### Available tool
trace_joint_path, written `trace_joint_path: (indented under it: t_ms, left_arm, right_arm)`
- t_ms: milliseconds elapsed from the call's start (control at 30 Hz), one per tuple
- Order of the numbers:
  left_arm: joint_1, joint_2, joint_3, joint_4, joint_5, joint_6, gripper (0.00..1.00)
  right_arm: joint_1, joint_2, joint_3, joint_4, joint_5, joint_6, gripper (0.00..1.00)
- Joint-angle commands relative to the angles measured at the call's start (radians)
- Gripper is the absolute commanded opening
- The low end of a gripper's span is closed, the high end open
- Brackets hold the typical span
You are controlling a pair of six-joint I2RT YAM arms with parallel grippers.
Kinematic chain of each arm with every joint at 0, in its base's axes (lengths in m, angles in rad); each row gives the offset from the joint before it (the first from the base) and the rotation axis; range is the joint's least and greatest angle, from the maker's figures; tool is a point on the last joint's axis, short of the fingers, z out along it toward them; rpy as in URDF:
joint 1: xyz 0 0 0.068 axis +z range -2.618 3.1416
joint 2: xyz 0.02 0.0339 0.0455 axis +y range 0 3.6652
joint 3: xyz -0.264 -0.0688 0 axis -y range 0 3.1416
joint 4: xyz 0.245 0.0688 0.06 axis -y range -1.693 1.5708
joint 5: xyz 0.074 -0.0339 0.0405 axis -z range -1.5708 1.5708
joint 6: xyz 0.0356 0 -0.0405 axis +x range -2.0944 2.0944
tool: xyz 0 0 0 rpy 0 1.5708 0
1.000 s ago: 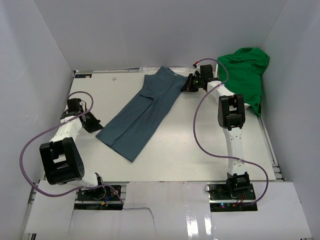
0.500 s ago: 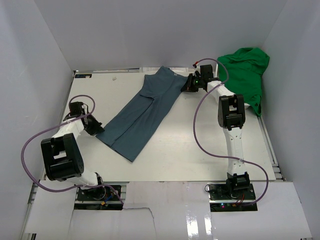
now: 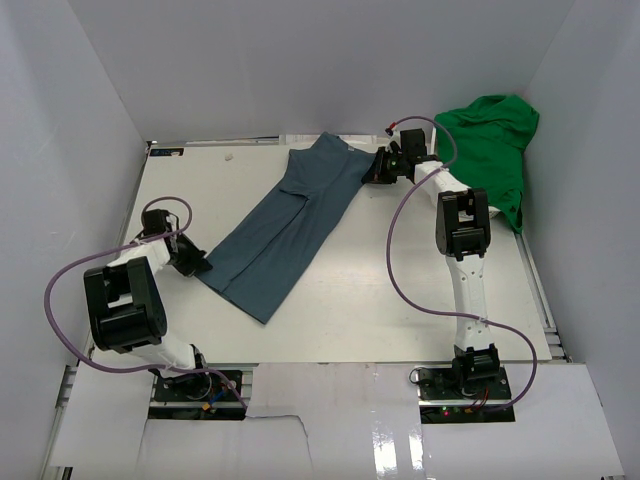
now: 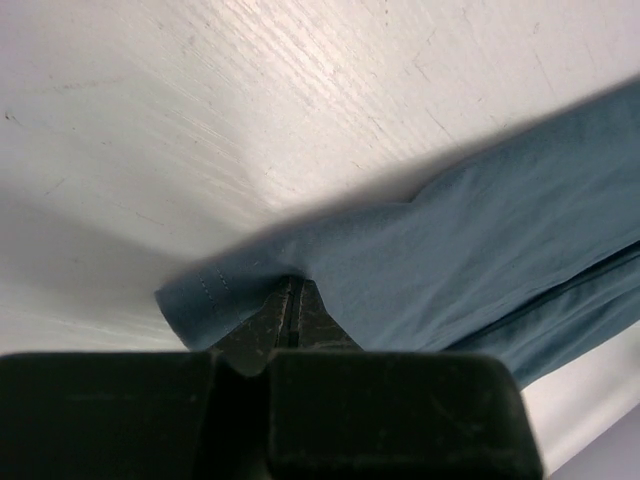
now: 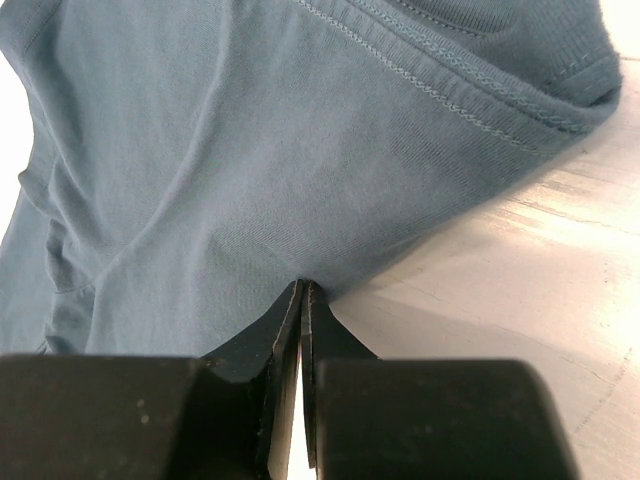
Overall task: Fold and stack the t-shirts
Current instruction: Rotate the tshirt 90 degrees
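The slate-blue t-shirt [image 3: 285, 222] lies folded lengthwise in a long diagonal strip on the white table [image 3: 380, 290]. My left gripper [image 3: 197, 264] is shut and down on its near-left corner; in the left wrist view the jaws [image 4: 292, 292] press on the cloth near the hemmed corner [image 4: 210, 295]. My right gripper [image 3: 372, 170] is shut on the shirt's far right edge by the collar; in the right wrist view the closed jaws [image 5: 302, 290] hold the cloth [image 5: 250, 160]. The green t-shirt [image 3: 490, 150] lies bunched in the far right corner.
White walls enclose the table on three sides. Purple cables loop from both arms above the table. The right arm's forearm [image 3: 462, 225] stretches along the right side, next to the green shirt.
My left gripper has come down, already shut, onto the shirt's near-left corner. The right gripper has kept its hold and place.
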Motion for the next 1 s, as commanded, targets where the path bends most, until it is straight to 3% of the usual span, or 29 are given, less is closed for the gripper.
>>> trace_joint_path:
  t_ms: [0,233,500,800,967]
  left_arm:
    - [0.004,0.038,-0.031,0.018,-0.007,-0.009,0.00]
    - [-0.016,0.080,-0.087,0.006,0.020,-0.055,0.00]
    - [-0.053,-0.073,-0.210,-0.046,0.045,-0.112,0.00]
    - [-0.270,-0.178,-0.245,-0.129,0.065,-0.237,0.00]
    - [-0.326,-0.224,-0.302,-0.143,0.052,-0.291,0.00]
  right_arm:
    - [-0.008,0.016,0.043,-0.027,-0.011,-0.017,0.08]
    - [-0.010,0.033,0.080,-0.028,-0.013,-0.008,0.08]
    - [-0.017,0.081,0.135,-0.007,-0.033,0.035,0.08]
    - [-0.029,0.130,0.135,0.102,-0.112,0.133,0.08]
    - [-0.031,0.136,0.137,0.137,-0.126,0.165,0.08]
